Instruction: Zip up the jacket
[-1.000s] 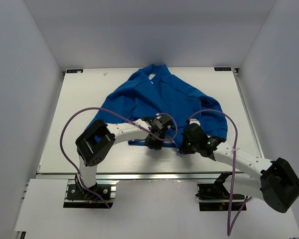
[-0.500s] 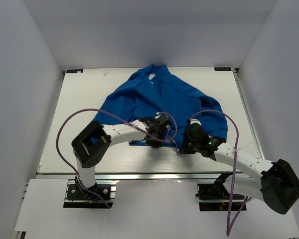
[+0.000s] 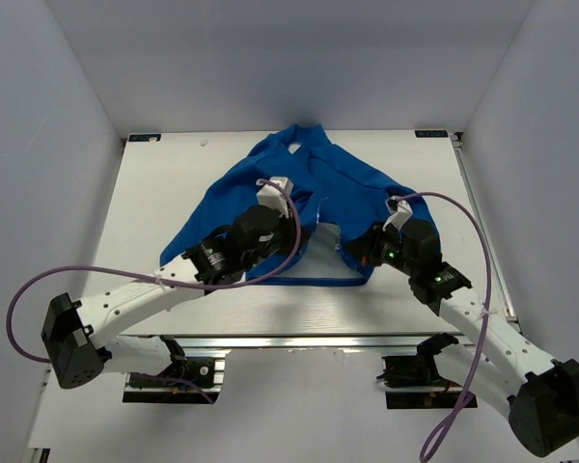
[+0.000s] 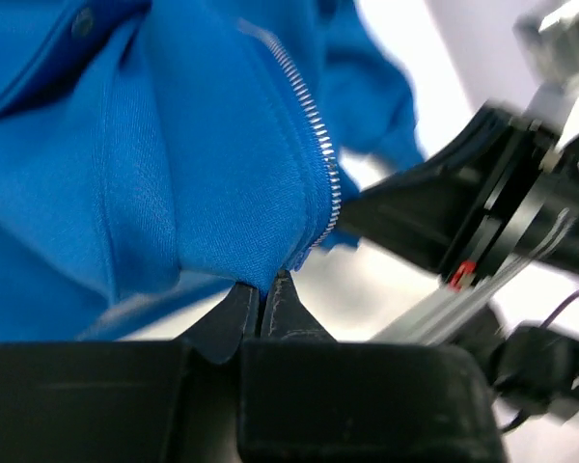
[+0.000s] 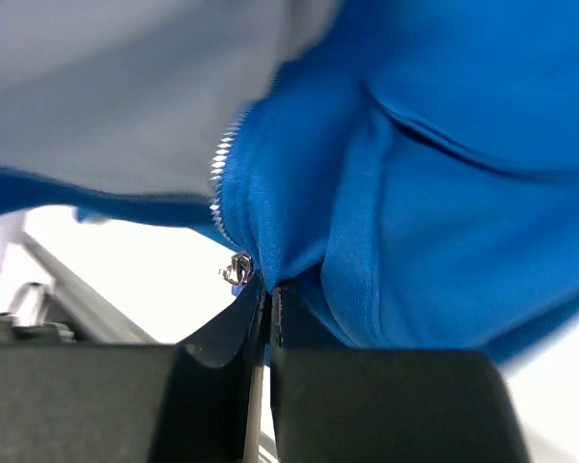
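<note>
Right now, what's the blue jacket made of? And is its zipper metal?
The jacket looks like soft cloth, mostly matte with a slight sheen. It folds and hangs limply, which fits a thin, smooth fabric. The zipper teeth look like silvery metal because they glint, though shiny plastic is possible.

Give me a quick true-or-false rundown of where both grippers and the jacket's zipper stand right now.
1. The left gripper is shut on the jacket, pinching the fabric edge just below the zipper teeth. True.
2. The right gripper is open and holds nothing. False: it is shut on the jacket's other front edge.
3. The jacket is zipped up to the collar. False: the front edges are apart at the bottom, one in each gripper.
4. The collar lies at the far side of the jacket, away from the arm bases. True.
</note>
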Tool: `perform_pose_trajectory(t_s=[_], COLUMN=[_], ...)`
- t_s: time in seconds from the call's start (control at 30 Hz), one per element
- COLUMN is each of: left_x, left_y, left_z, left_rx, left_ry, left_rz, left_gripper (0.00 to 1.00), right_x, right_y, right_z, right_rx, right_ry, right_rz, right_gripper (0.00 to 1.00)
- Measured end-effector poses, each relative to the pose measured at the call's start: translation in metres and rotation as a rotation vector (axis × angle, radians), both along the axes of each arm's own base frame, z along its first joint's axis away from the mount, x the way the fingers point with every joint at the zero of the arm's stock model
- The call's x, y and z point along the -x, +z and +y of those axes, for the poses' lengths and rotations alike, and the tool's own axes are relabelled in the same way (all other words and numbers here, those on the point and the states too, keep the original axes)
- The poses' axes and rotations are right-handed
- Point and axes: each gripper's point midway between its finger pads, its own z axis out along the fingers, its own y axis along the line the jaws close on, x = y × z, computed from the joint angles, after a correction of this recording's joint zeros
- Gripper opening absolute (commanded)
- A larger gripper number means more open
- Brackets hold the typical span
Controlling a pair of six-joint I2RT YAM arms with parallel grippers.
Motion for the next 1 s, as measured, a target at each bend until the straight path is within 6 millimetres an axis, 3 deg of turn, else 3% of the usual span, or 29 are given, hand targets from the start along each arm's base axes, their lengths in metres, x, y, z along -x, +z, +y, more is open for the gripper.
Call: perform_pose_trajectory(t_s=[0.17, 0.43, 0.63, 1.0], left_x=[-0.014, -0.027, -0.03, -0.03], left_y=[0.03, 0.032, 0.041, 0.039], left_z=[0.002, -0.002, -0.008, -0.015], left_rx=[0.09, 0.09, 0.142, 0.247], left_ry=[0.064, 0.093, 0.101, 0.136], left_rz=[-0.1, -0.15, -0.16, -0.103], left_gripper=[0.0, 0.0, 0.0, 0.0], right_x=[-0.009, -0.023, -0.024, -0.024], right_y=[0.048, 0.097, 0.099, 0.103], right_z=[0.014, 0.029, 0.037, 0.041], right_rx=[-0.128, -0.217, -0.198, -0.19], right_ry=[0.043, 0.089, 0.156, 0.21], right_rz=[-0.149, -0.285, -0.343, -0.451], right_gripper=[0.0, 0.0, 0.0, 0.0])
